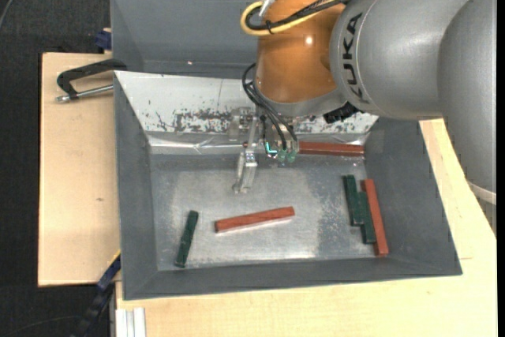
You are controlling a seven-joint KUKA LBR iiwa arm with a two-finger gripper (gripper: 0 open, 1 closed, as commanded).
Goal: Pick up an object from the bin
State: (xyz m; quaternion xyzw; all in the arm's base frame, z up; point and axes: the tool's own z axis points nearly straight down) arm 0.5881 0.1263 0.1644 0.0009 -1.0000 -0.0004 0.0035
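My gripper [246, 171] reaches down below the orange cover into the back middle of the bin, its tip close to the bare floor. The nearest thing is a red-brown flat stick [254, 219], lying almost crosswise a little in front of the gripper and apart from it. Another red-brown stick [331, 147] lies along the back wall just right of the gripper. I see nothing held by the gripper.
A dark green stick [186, 237] lies at the front left. At the right side two dark green sticks [357, 206] and a red-brown stick [375, 219] lie side by side. The arm and its orange cover overhang the bin's back right.
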